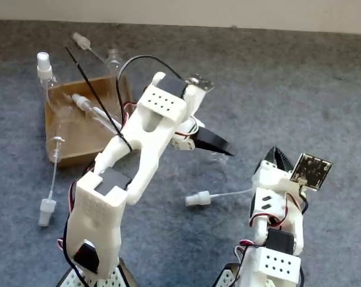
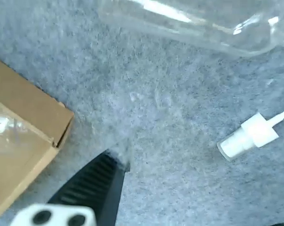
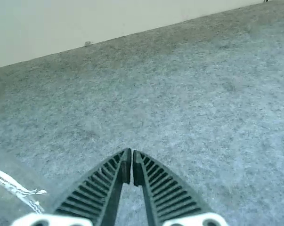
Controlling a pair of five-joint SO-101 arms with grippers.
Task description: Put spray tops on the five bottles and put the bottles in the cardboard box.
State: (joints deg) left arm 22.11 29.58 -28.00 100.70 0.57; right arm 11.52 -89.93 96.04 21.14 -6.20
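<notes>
My left gripper [image 1: 215, 143] hangs open over the carpet in the middle; one black finger [image 2: 97, 183] shows in the left wrist view. Just beyond it lies a clear bottle [image 2: 203, 23] on its side with no top. A loose white spray top [image 1: 198, 198] with a long thin tube lies between the arms, also seen as the spray top [image 2: 247, 136]. The cardboard box [image 1: 72, 158] stands at the back left with a capped bottle [image 1: 87, 104] lying inside. My right gripper [image 3: 132, 167] is shut and empty, raised over the carpet at the right [image 1: 279, 158].
A capped bottle [image 1: 44, 67] stands at the box's back left corner. Another spray top [image 1: 46, 210] lies left of the left arm, its tube reaching toward the box. Behind the box lie a third spray top [image 1: 81, 40] and a bottle [image 1: 113, 58]. Open carpet stretches right.
</notes>
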